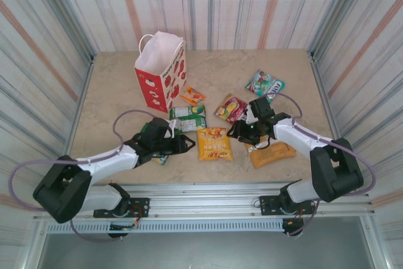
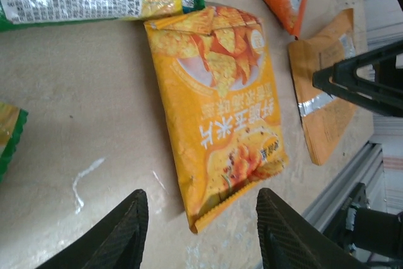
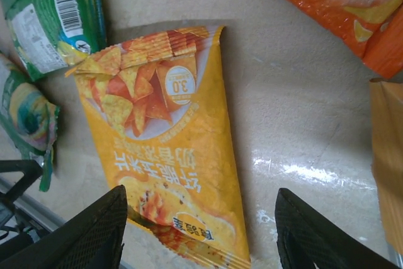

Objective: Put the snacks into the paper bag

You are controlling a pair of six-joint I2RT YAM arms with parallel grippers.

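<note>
The red paper bag (image 1: 160, 70) with white apple shapes stands upright at the back left, mouth open. An orange chip packet (image 1: 214, 143) lies flat at the front centre between both grippers. My left gripper (image 1: 186, 144) is open just left of it; in the left wrist view the packet (image 2: 220, 111) lies ahead of the open left gripper (image 2: 201, 231), its corner between the tips. My right gripper (image 1: 238, 131) is open on its right side; the packet (image 3: 170, 149) reaches between the open right gripper (image 3: 201, 231) jaws. Neither holds anything.
Other packets lie around: green (image 1: 187, 118), small orange (image 1: 193, 96), red-yellow (image 1: 230, 108), teal (image 1: 265, 84), plain orange (image 1: 272, 153), and a second green (image 1: 160, 157) partly under my left arm. Striped walls enclose the table; a metal rail (image 1: 208, 196) runs along the near edge.
</note>
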